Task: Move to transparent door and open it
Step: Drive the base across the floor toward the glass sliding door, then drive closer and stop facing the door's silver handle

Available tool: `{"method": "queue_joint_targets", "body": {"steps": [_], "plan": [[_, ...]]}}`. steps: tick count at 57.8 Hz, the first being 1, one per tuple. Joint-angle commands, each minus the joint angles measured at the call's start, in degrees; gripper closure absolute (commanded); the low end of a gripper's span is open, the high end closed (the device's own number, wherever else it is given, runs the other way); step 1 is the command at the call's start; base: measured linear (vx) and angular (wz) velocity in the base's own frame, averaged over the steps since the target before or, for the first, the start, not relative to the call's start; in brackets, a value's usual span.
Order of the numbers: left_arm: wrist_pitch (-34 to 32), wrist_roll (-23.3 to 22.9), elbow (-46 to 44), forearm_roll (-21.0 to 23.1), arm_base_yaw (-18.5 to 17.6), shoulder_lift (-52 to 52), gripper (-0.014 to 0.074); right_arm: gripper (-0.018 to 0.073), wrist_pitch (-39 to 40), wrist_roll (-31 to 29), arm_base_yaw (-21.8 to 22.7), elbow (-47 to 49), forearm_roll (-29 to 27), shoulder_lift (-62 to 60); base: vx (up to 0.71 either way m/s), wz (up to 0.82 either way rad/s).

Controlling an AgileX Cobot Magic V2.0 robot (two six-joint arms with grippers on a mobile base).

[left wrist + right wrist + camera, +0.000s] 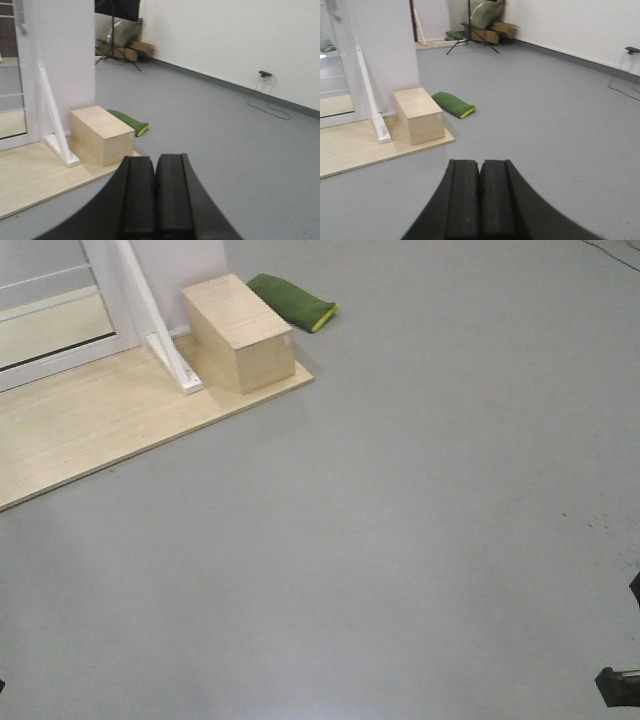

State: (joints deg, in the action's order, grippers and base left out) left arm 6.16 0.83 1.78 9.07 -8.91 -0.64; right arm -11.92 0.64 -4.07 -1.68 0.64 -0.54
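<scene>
judging by the gap, approach leg not finished. tall clear-glass sliding door in glossy white frame sits far left in all three views, standing on the pale wood floor platform, mostly cut off by the picture edge. thin white horizontal bars visible across the glass. well apart from both arms, bare grey floor between.

left black gripper: pads clenched together, nothing between. right black gripper: same, pressed flat, empty.

light plywood box and green soft cushion lie right of the door frame, white triangular brace just beside the box at the foot of the white panel. keep the base off these on the way in.

handling guess: framed glass, so fairly heavy, stiff, fragile; likely slides sideways on a track, no swing. bare glass too slippery for purchase. take hold at the grey metal pull, far top left of the left wrist view, only partly seen, shape hard to confirm. probably needs fingers released first to hook it, then a steady lateral pull, no jerk.
</scene>
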Motion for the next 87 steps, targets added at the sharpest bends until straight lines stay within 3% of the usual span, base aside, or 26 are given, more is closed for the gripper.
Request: {"method": "queue_joint_targets", "body": {"steps": [1, 35, 87], "plan": [[-5.09, -0.25, 0.88, 0.61, -0.33, -0.74, 0.0594, 0.0561, 4.72, -0.25, 0.23, -0.27, 0.25, -0.89, 0.49, 0.66], [-5.09, -0.25, 0.88, 0.61, -0.33, -0.74, 0.0594, 0.0561, 4.44, -0.25, 0.23, -0.27, 0.25, -0.89, 0.48, 0.58], [-5.09, -0.25, 0.88, 0.61, -0.33, -0.74, 0.0594, 0.0561, 4.52, -0.25, 0.23, -0.27, 0.25, -0.89, 0.51, 0.20]]}}
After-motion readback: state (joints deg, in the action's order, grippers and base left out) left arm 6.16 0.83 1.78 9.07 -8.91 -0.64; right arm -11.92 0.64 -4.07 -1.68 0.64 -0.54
